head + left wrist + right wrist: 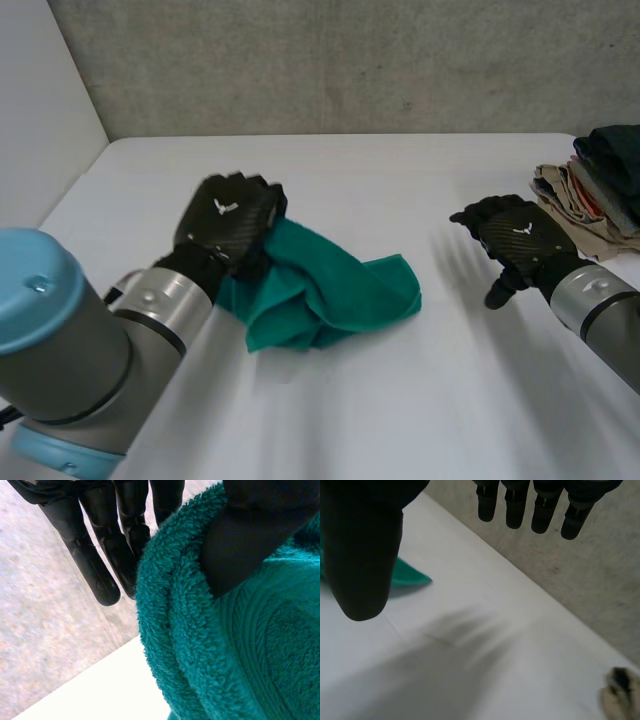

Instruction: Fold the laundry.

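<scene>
Laundry is seen in 2 places on the white table. A crumpled teal-green terry towel lies left of the table's middle. A stack of folded clothes in beige, red and dark tones sits at the far right edge, near the grey concrete wall.

The left hand holds up the towel's left end, where the cloth is bunched. In the left wrist view the towel is clamped: the thumb is pressed across its thick rolled edge, against the straight fingers on the other side (the fingertips reach past the cloth). The rest of the towel is spread to the right of this hand in loose folds, with 1 corner pointing toward the right hand.

The right hand is held over bare table, well apart from the towel and near the stack without touching it. In the right wrist view its fingers are straight and set apart from the thumb, and nothing is held between them. A corner of the towel is seen beyond the thumb, and a small part of the stack on the fingers' side.
</scene>
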Robot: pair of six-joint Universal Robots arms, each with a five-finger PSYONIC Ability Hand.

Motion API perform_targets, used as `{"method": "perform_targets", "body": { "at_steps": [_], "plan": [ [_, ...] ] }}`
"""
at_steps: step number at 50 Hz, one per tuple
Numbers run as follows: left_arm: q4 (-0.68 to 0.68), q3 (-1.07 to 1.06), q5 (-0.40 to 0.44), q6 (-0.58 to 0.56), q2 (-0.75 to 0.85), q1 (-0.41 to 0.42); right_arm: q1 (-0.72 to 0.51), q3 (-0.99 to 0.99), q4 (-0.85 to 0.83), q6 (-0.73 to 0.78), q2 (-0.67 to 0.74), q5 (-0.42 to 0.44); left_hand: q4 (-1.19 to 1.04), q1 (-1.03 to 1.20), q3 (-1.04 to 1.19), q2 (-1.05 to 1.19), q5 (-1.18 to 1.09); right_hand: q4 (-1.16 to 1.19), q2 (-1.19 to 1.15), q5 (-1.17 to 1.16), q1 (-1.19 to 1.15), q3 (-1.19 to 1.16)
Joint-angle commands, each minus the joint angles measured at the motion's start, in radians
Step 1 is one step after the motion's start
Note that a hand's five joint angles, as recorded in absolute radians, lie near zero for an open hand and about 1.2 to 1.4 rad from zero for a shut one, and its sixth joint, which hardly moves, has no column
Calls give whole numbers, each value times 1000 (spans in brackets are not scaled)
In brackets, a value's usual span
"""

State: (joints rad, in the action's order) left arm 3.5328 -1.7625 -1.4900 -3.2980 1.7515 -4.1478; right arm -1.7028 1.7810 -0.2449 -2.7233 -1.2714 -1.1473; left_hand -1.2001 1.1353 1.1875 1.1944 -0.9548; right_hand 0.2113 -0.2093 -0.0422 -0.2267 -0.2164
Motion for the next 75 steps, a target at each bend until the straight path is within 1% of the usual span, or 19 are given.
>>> {"method": "perform_targets", "body": {
  "at_steps": [1,8,14,16,17,18,23,29,34,40,48,52,54,55,56,59,64,69,75],
  "plan": [
    [-12,11,-3,6,-141,9,-119,-138,140,-398,130,35,-196,261,209,202,-267,-37,35,42,52,42],
    [-15,11,-13,6,-188,69,-256,-232,128,-477,256,26,-196,261,209,202,-267,-37,35,42,52,42],
    [-52,9,-13,23,-204,110,-302,-347,10,-474,383,-98,-196,261,209,202,-267,-37,35,42,52,42],
    [-74,11,-13,44,-237,118,-313,-399,-16,-467,429,-143,-196,261,209,202,-267,289,-291,-283,-274,-284],
    [-81,9,-13,50,-256,120,-313,-419,-16,-464,444,-158,-196,261,209,202,-267,555,-557,-550,-540,-550],
    [-83,11,-15,54,-265,118,-310,-455,-16,-452,466,-184,-196,261,209,202,-267,1179,-1181,-1173,-1163,-1174],
    [-91,12,-16,51,-316,91,-281,-465,-33,-346,423,-244,-196,261,209,202,-267,1185,-1187,-1180,-1170,-1180],
    [-136,11,-15,46,-337,-58,-213,-419,1,-83,170,-218,-196,261,209,202,-267,1185,-1187,-1180,-1170,-1180],
    [-187,18,-9,46,-340,-167,-118,-416,142,172,12,-155,-196,261,209,202,-267,1185,-1187,-1180,-1170,-1180],
    [-215,18,42,43,-249,-230,-109,-456,357,240,-95,-103,-196,261,209,202,-267,1185,-1187,-1180,-1170,-1180],
    [-200,87,88,-8,53,-239,-121,-407,466,232,-53,-60,-196,261,209,202,-267,1185,-1187,-1180,-1170,-1180],
    [-196,202,82,-84,242,-239,-133,-397,463,185,107,-57,-196,261,209,202,-267,1185,-1187,-1180,-1170,-1180],
    [-196,248,79,-115,298,-238,-149,-405,461,145,157,-55,63,2,-50,-57,-8,1185,-1187,-1180,-1170,-1180],
    [-199,297,71,-141,348,-239,-156,-410,461,128,179,-57,480,-416,-468,-475,410,1185,-1187,-1180,-1170,-1180],
    [-203,322,70,-153,368,-239,-162,-422,460,100,216,-60,644,-580,-632,-639,574,1185,-1187,-1180,-1170,-1180],
    [-209,386,39,-173,417,-226,-158,-431,457,70,251,-63,886,-821,-873,-880,815,1185,-1187,-1180,-1170,-1180],
    [-213,374,-39,-170,382,-203,-152,-424,415,54,273,-71,904,-840,-892,-899,834,1185,-1187,-1180,-1170,-1180],
    [-230,256,-124,-164,226,-154,-152,-411,409,53,268,-71,869,-804,-857,-863,798,1185,-1187,-1180,-1170,-1180],
    [-229,45,-188,-105,16,-131,-152,-408,408,53,268,-71,567,-502,-554,-561,496,1185,-1187,-1180,-1170,-1180]
  ]
}}
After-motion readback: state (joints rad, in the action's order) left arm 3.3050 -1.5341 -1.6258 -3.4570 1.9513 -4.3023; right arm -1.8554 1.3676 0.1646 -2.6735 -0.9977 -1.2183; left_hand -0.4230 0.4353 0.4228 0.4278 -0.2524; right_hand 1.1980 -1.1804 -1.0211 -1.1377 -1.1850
